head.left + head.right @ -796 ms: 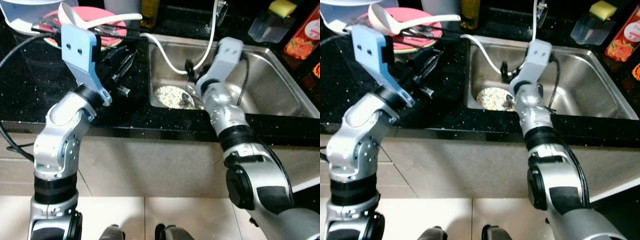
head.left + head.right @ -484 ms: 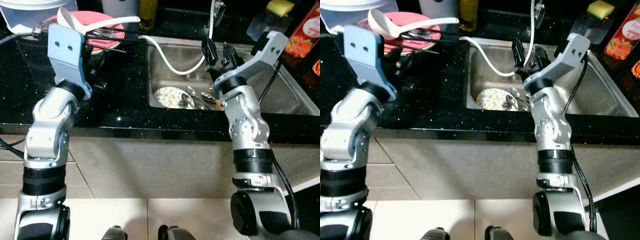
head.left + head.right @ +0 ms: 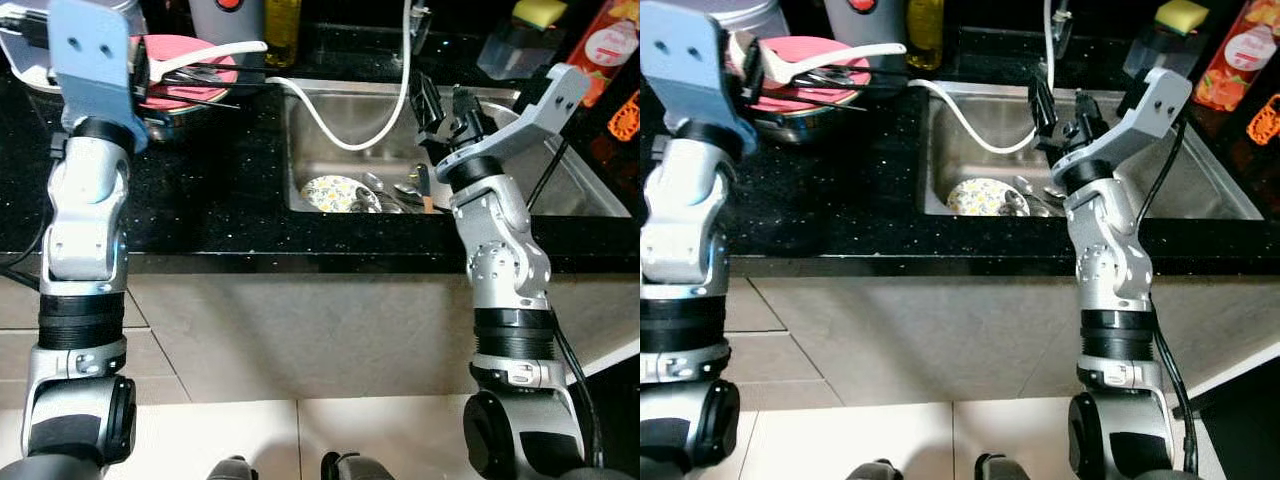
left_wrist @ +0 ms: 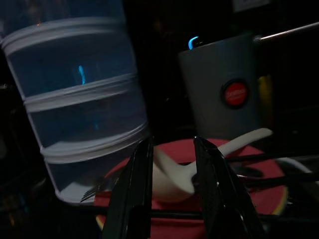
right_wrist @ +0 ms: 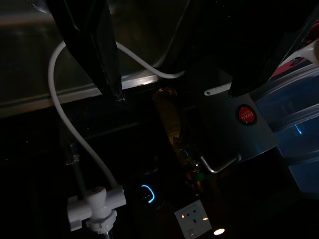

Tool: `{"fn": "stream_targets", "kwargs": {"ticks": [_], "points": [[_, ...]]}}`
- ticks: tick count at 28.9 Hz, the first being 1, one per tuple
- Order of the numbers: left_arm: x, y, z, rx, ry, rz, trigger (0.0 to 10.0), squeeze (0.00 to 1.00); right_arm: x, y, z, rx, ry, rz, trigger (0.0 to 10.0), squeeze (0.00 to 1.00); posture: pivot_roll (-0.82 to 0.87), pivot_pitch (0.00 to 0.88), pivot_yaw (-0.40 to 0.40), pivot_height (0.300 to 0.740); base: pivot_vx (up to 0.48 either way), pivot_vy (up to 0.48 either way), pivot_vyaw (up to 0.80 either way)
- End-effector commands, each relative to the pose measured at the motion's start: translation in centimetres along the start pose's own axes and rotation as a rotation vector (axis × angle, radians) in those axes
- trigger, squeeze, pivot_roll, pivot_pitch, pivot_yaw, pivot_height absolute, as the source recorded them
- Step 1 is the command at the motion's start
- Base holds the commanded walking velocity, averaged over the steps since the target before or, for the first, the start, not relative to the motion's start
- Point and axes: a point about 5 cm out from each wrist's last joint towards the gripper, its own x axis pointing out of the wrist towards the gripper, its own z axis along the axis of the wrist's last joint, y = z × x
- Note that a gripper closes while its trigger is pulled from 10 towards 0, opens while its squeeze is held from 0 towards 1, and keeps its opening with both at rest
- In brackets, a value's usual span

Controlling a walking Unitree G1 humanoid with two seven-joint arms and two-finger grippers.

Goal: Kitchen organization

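Black speckled counter with a steel sink set into it.

Ladle: white plastic, deep rounded bowl, long slim handle. It lies across a pink plate at the counter's far left. Long axis runs roughly along the counter edge; the handle tip points toward the sink, and the bowl end sits beside the left hand. In the left wrist view the bowl of the ladle is seen between the two black fingers. Dark thin utensils lie across the plate with it; a fork shows at the plate's edge in the wrist view.

Left hand: raised at the plate, fingers parted by a narrow gap, one on each side of the ladle bowl. Contact with the bowl cannot be judged.

Right hand: held above the sink, fingers spread wide, nothing between them.

In the sink: a small flower-patterned dish near the front left corner, with spoons just beside it. A white hose loops from the counter into the basin.

Behind the plate: a translucent ribbed container, a grey kettle with a red button, a bottle of yellow oil.
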Motion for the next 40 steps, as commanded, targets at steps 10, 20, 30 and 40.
{"fn": "stream_targets", "kwargs": {"ticks": [10, 20, 30, 40], "points": [[3.1, 1.5, -1.2, -0.09, 0.087, 0.157, 10.0, 0.0, -0.3, 1.9, 1.3, -0.048, 0.012, 0.196, 10.0, 0.0, 0.1, 0.067, -0.071, 0.74, 0.0, 0.0, 0.0], [4.1, 2.2, -2.0, -0.068, 0.13, 0.226, 10.0, 0.0, -0.7, 2.7, 1.1, -0.043, 0.03, 0.246, 10.0, 0.0, 0.1, 0.066, -0.068, 0.74, 0.0, 0.0, 0.0], [4.9, 2.3, -1.3, -0.039, 0.085, 0.232, 10.0, 1.0, -0.8, 2.8, 1.2, -0.038, 0.03, 0.254, 10.0, 0.0, 0.09, 0.062, -0.063, 0.74, 0.0, 0.0, 0.0], [5.9, 1.5, -1.7, -0.224, 0.142, 0.209, 10.0, 0.0, -0.8, 3.1, 1.1, -0.033, 0.032, 0.266, 10.0, 0.0, 0.09, 0.052, -0.063, 0.74, 0.0, 0.0, 0.0]]}}
